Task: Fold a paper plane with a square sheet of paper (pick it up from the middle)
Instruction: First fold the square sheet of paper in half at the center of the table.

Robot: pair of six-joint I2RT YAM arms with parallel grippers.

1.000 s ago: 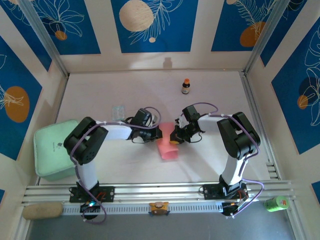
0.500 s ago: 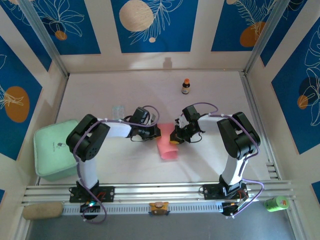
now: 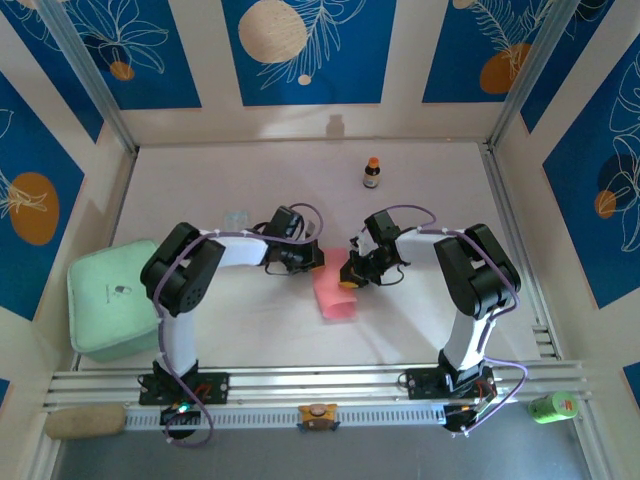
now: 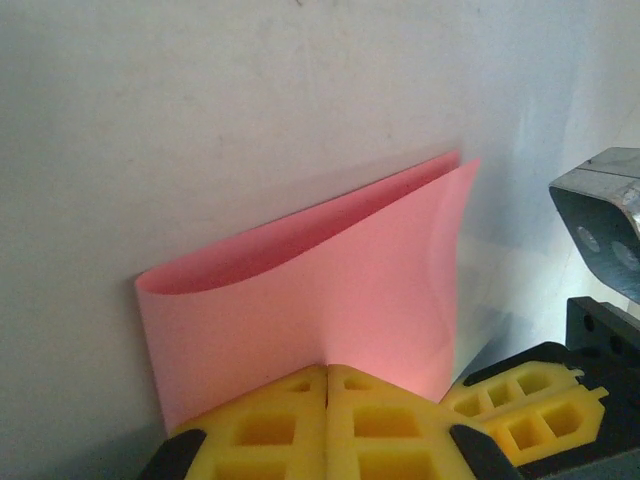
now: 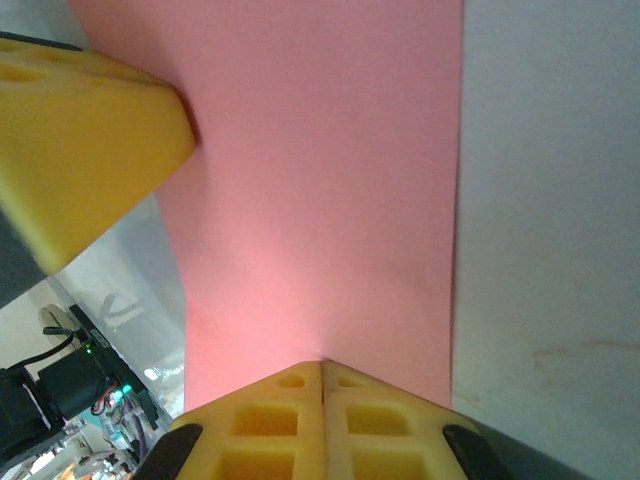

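**Both grippers closed at the folded pink sheet, mid-table**

You are looking at the square sheet of paper (image 3: 335, 293) lying near the middle of the white table (image 3: 430, 190), between the two arms. It is doubled over on itself. In the left wrist view its upper layer is bowing up and away from the lower one, leaving an open loop along one side.

Your left gripper (image 3: 312, 258) is sitting with its yellow fingers (image 4: 270, 430) pressed flat together, no gap between them, their tips meeting the sheet's near edge. Your right gripper (image 3: 347, 275) is doing the same from the opposite side: fingers (image 5: 260, 430) closed tip to tip against the pink surface. You cannot tell from these views whether either pair is pinching the paper or only bearing on it.

The two grippers are working just beside each other at the far end of the sheet.

A mint-green lidded box (image 3: 108, 300) is standing at the table's left edge. A small pale translucent packet (image 3: 237, 218) is lying behind the left arm, and a small bottle with an orange cap (image 3: 372, 173) is standing well apart, towards the back wall.
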